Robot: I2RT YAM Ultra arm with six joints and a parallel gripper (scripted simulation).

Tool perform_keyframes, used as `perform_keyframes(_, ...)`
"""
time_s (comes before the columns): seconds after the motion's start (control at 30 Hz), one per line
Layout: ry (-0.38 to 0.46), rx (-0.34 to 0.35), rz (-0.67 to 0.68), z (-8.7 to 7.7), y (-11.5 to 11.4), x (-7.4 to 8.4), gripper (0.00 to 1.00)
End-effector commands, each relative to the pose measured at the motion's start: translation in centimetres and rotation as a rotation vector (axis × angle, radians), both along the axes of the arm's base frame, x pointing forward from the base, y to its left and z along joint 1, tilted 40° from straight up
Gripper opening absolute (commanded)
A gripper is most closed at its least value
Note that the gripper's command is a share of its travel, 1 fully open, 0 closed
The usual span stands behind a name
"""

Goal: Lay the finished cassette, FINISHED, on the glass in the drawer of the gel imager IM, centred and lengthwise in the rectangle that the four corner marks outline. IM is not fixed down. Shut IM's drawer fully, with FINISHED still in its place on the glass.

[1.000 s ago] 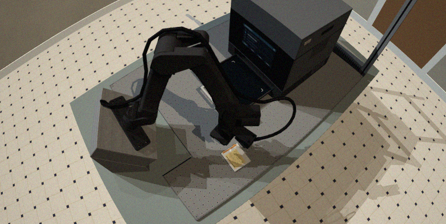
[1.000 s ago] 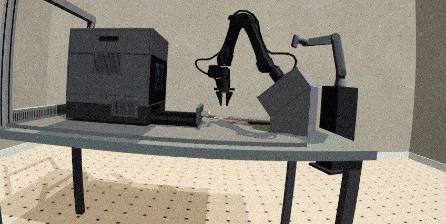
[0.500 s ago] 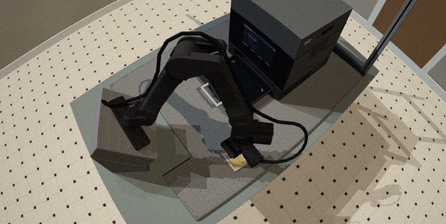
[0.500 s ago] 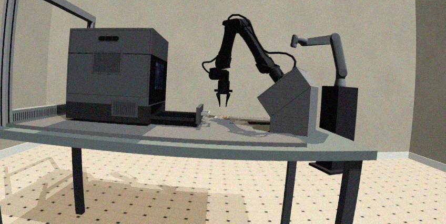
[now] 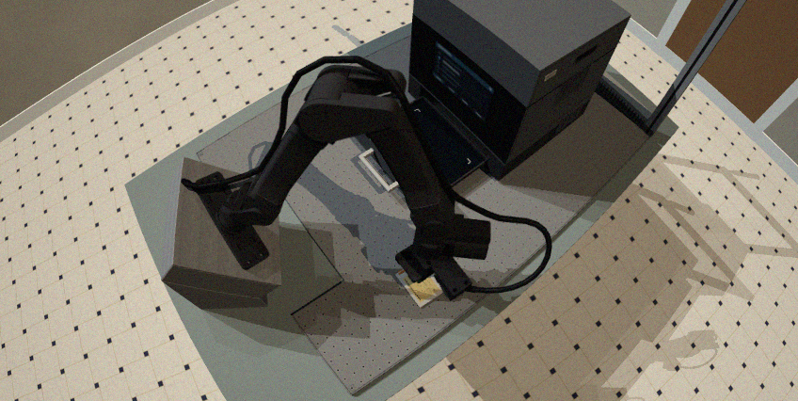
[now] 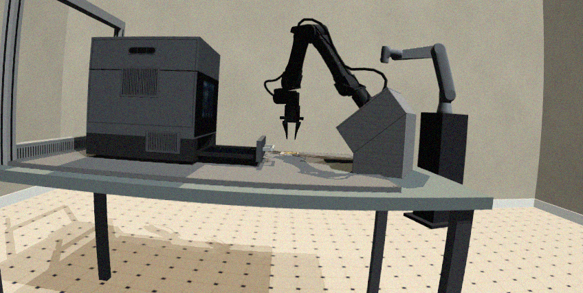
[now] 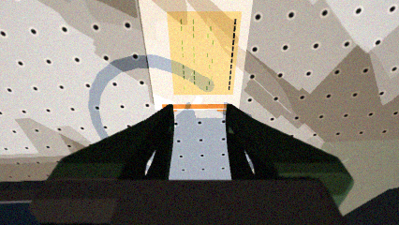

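The finished cassette FINISHED point(image 5: 423, 289) is a white card with a yellow gel window and an orange strip. It lies flat on the perforated mat near the front edge. In the wrist view the cassette point(image 7: 201, 52) lies just ahead of my fingertips. My gripper point(image 7: 199, 112) point(image 6: 291, 136) points down, partly open and empty. It hovers well above the mat, over the cassette's orange end. The gel imager IM point(image 5: 515, 50) stands at the back with its drawer point(image 5: 445, 142) pulled out. The drawer shows dark glass, white corner marks and a white handle point(image 5: 377, 168).
The arm's wedge-shaped base block point(image 5: 224, 229) stands at the left of the mat. A grey camera arm on a dark box point(image 6: 443, 142) stands at the table's far end. A metal frame point(image 5: 705, 33) rises behind IM.
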State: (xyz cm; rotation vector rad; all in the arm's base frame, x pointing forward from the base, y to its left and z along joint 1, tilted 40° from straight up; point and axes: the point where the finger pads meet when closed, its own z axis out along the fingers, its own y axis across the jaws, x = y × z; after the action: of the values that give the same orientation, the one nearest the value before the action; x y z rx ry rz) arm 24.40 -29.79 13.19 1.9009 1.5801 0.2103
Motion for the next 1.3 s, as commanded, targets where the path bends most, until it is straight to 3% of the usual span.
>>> perform_keyframes(0.0,-0.027,-0.049,-0.015,2.36,-0.86,-0.27,0.35)
perform_keyframes(0.8,-0.027,-0.049,-0.015,2.36,-0.86,-0.27,0.35)
perform_keyframes(0.83,-0.027,-0.049,-0.015,2.36,-0.86,-0.27,1.00)
perform_keyframes(1.27,-0.027,-0.049,-0.015,2.36,-0.86,-0.26,1.00)
